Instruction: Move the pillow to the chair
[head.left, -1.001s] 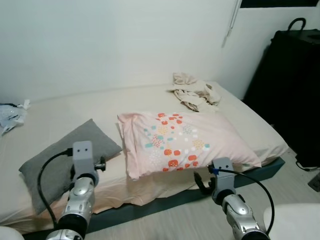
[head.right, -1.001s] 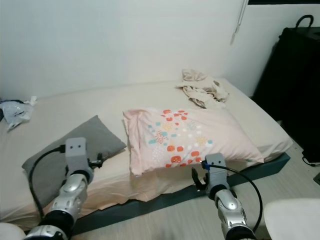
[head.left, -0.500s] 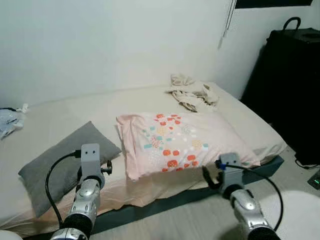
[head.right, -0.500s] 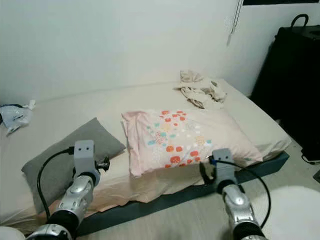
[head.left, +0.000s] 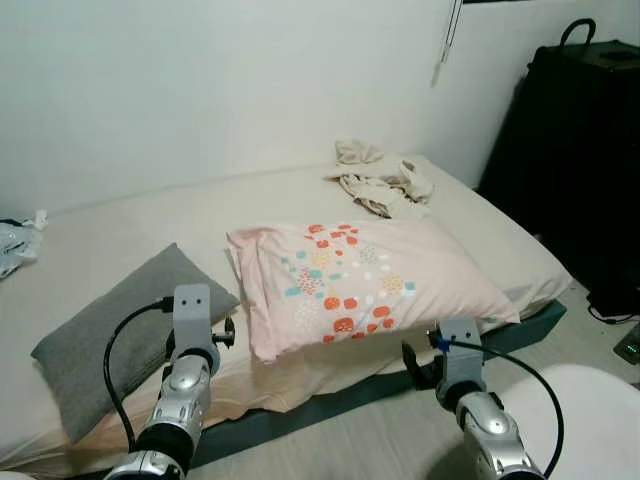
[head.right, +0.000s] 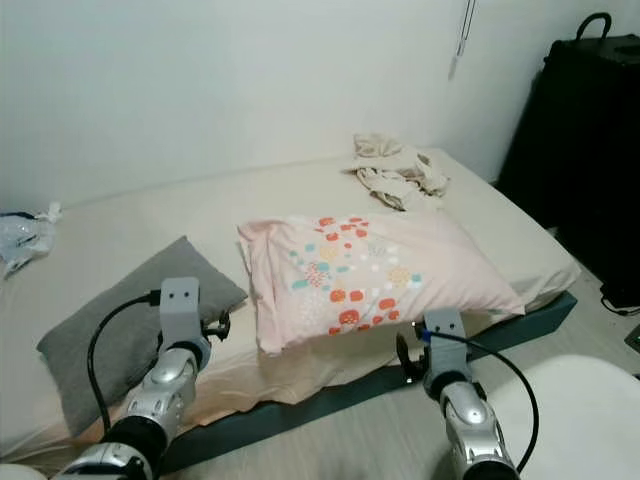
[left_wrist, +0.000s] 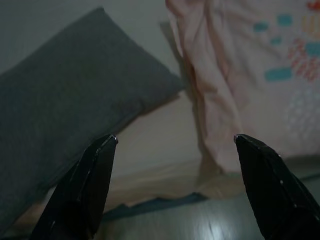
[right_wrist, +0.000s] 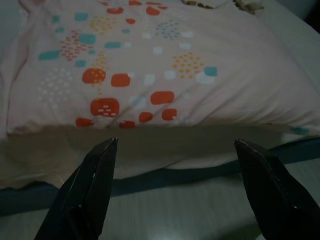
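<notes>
A bed (head.left: 130, 225) with a cream sheet fills the middle of the frame, its dark base (head.left: 330, 400) showing along the lower edge above a pale wood floor (head.left: 370, 450). A grey cushion (head.left: 110, 335) lies at lower left on the sheet. Crumpled beige clothes (head.left: 380, 180) sit at upper centre-right near the white wall (head.left: 200, 80). A bluish-white bundle (head.left: 12, 245) lies at the far left edge. A black case (head.left: 580, 150) stands at upper right, with a cord (head.left: 447, 40) hanging on the wall beside it.

Soft, even indoor light in both eye views; dim, murky, slightly soft wrist views.
</notes>
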